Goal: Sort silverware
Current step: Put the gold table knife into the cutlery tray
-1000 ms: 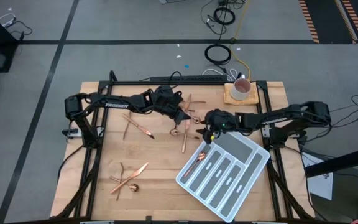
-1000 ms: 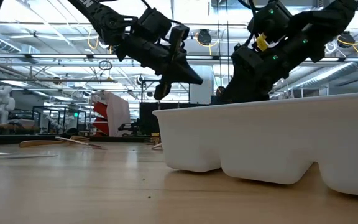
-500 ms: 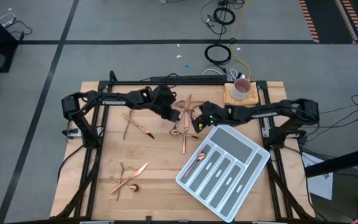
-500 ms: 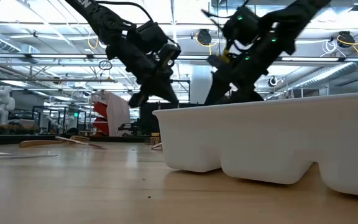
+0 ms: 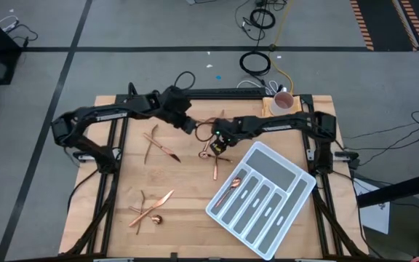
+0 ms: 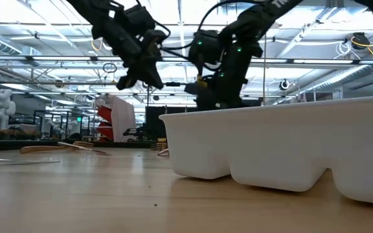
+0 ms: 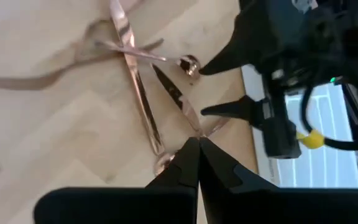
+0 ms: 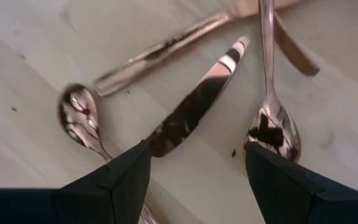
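- My left gripper [image 5: 189, 126] hangs pinched together, empty, above the table [image 5: 188, 196].
- My right gripper [image 5: 217, 143] spreads wide over the central silverware [image 5: 214, 149], straddling a knife [image 8: 194, 107] between two spoons.
- One piece lies in the tray [image 5: 282, 193].

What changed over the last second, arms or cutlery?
The right gripper, open, swung from the tray corner leftward to the central silverware pile, straddling a knife. The left gripper, shut and empty, pulled back from that pile toward the table's far-left side. Tray and cutlery look unmoved.
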{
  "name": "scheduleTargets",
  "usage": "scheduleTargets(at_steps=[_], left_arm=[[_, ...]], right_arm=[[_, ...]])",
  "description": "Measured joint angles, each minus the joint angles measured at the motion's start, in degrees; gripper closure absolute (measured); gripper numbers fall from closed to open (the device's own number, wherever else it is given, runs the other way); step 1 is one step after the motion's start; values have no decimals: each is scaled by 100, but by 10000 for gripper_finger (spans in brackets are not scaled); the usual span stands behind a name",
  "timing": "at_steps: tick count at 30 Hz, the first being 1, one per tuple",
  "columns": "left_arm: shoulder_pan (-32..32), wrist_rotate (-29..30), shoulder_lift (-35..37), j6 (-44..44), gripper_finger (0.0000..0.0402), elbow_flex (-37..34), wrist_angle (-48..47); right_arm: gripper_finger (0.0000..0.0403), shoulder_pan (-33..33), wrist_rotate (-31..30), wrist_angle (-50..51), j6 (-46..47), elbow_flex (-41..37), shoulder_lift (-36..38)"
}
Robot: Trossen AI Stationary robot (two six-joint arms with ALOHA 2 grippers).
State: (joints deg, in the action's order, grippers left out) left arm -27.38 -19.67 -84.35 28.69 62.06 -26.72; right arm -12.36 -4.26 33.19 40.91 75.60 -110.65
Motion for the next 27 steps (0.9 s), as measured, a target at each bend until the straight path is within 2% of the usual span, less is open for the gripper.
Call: scheduleTargets(at_steps=[6,18,27], left_arm=[[0,136,224,-376,394,0,-162],[0,156,244,-970,393,0,-493],[0,183,244,-1311,393,0,-623]], right_arm=[[156,9,139,97,201,447,-270],[156,60,-2,-100,910,447,-305],[156,63,-45,-189,1090,445,-549]])
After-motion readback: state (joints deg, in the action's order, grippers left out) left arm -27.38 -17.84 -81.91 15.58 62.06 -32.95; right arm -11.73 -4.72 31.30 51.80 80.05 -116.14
